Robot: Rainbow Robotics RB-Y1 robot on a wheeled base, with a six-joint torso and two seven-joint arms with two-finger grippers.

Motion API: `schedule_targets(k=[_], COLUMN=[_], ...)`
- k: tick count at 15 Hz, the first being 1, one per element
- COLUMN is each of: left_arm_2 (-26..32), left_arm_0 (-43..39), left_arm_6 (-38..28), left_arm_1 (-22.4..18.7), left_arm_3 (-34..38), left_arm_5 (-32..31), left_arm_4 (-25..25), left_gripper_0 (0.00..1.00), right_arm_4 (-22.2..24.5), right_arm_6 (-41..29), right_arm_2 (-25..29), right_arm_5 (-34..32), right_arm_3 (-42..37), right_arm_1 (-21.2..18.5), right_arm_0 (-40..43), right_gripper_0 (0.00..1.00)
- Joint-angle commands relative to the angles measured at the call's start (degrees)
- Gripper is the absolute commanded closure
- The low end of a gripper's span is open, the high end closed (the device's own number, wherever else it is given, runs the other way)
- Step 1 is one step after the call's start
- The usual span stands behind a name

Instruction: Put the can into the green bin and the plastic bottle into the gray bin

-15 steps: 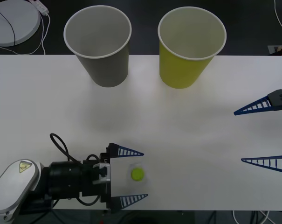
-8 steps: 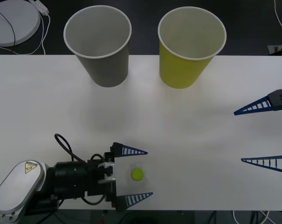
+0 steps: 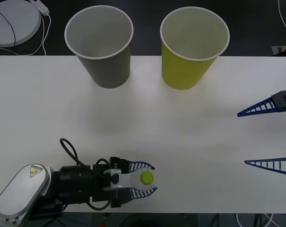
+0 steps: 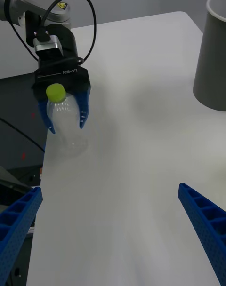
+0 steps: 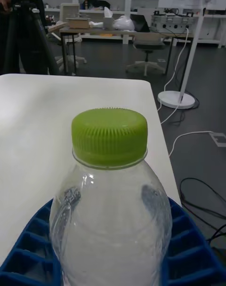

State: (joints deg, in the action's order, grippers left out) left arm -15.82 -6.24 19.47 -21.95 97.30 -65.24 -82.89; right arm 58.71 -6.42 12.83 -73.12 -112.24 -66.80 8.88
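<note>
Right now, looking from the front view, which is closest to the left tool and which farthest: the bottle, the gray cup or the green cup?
1. Plastic bottle, gripped inside the left tool.
2. Gray bin, far edge, left.
3. Green bin, far edge, farther right.

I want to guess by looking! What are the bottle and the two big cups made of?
The bottle looks like clear shiny plastic, see-through with a ridged green cap. The gray cup and green cup look like matte paper, with rolled white rims, probably.

The plastic bottle (image 5: 111, 210) is cut off below its shoulder, and the gray bin (image 4: 213, 51) by the side edge.
</note>
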Motion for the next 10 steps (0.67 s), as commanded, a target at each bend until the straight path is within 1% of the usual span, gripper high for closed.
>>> schedule_targets(k=[1,6,10], left_arm_2=[0.0,0.0,0.6], left_arm_0=[0.0,0.0,0.0], left_arm_6=[0.4,0.4,-0.6], left_arm_1=[0.0,0.0,-1.3], left_arm_3=[0.0,0.1,1.4], left_arm_5=[0.6,1.2,1.5], left_arm_4=[0.0,0.4,1.3], left_gripper_0=[1.0,1.0,1.0], right_arm_4=[0.0,0.0,0.0], right_arm_6=[0.0,0.0,0.0], right_arm_2=[0.0,0.0,0.0], right_arm_5=[0.0,0.0,0.0], right_arm_3=[0.0,0.0,0.0], right_arm_1=[0.0,0.0,0.0], right_arm_0=[0.0,0.0,0.0], right_gripper_0=[0.0,0.0,0.0])
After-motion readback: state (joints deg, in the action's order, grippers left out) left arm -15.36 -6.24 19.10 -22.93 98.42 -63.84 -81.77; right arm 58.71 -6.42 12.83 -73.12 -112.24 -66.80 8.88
